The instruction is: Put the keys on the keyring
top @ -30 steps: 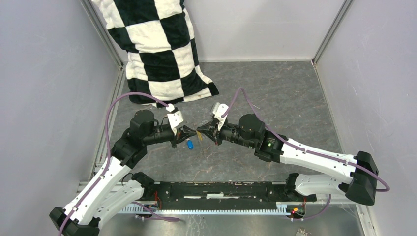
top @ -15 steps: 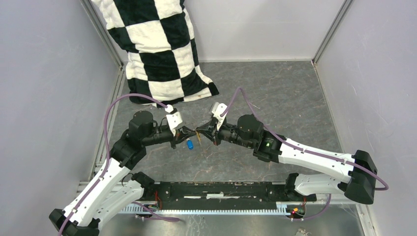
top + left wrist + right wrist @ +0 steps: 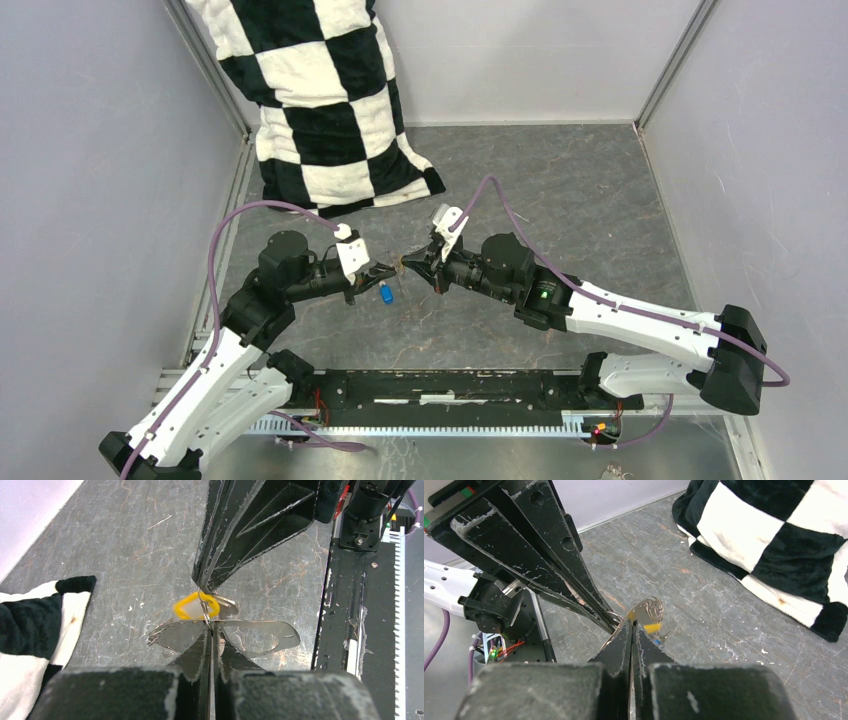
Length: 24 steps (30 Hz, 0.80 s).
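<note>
My left gripper (image 3: pixel 378 272) and right gripper (image 3: pixel 405 265) meet tip to tip well above the grey floor. In the left wrist view the left gripper (image 3: pixel 210 625) is shut on the keyring (image 3: pixel 206 614), a thin silver wire with a flat silver plate (image 3: pixel 265 630) across the jaws. The yellow-headed key (image 3: pixel 195 605) sits on that wire, and the right gripper's fingers (image 3: pixel 240 530) pinch it from above. The right wrist view shows the right gripper (image 3: pixel 631 624) shut, with the yellow head (image 3: pixel 652 627) just beyond. The blue-headed key (image 3: pixel 384 293) is below the grippers; I cannot tell whether it hangs or lies.
A black-and-white checkered pillow (image 3: pixel 320 100) leans in the back left corner, close behind the left arm. Grey walls close the cell on three sides. The black base rail (image 3: pixel 450 385) runs along the near edge.
The left wrist and the right gripper have hardly moved. Both stay shut and tip to tip. The blue key has hardly moved.
</note>
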Each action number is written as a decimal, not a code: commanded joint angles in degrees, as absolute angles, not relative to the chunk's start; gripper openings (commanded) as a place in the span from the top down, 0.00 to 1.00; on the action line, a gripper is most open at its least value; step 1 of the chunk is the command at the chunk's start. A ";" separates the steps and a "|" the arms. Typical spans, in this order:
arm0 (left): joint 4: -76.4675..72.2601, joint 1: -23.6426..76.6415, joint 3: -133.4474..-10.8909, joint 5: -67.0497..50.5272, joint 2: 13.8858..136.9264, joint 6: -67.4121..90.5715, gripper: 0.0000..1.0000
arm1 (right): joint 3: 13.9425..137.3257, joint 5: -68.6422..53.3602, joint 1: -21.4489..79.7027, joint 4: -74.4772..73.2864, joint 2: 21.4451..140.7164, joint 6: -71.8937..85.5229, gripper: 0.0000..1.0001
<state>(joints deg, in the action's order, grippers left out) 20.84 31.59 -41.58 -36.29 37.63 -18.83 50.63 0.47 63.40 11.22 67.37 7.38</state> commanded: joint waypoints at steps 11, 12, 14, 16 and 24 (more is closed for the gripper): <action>17.05 31.90 -41.74 -38.70 36.33 -20.71 0.98 | 50.13 3.49 63.28 12.52 66.74 9.45 1.00; 16.44 31.90 -41.63 -38.48 36.14 -20.11 0.98 | 49.86 3.57 63.28 12.47 66.62 9.62 1.00; 15.15 31.90 -41.58 -38.36 35.88 -19.08 0.98 | 49.43 3.67 63.26 12.35 66.50 9.94 1.00; 13.98 31.91 -41.53 -38.45 35.60 -18.05 0.98 | 49.01 3.60 63.24 12.39 66.31 10.26 1.00; 10.93 31.90 -41.37 -39.75 35.27 -16.36 0.98 | 47.15 3.05 63.15 13.91 64.89 11.58 1.00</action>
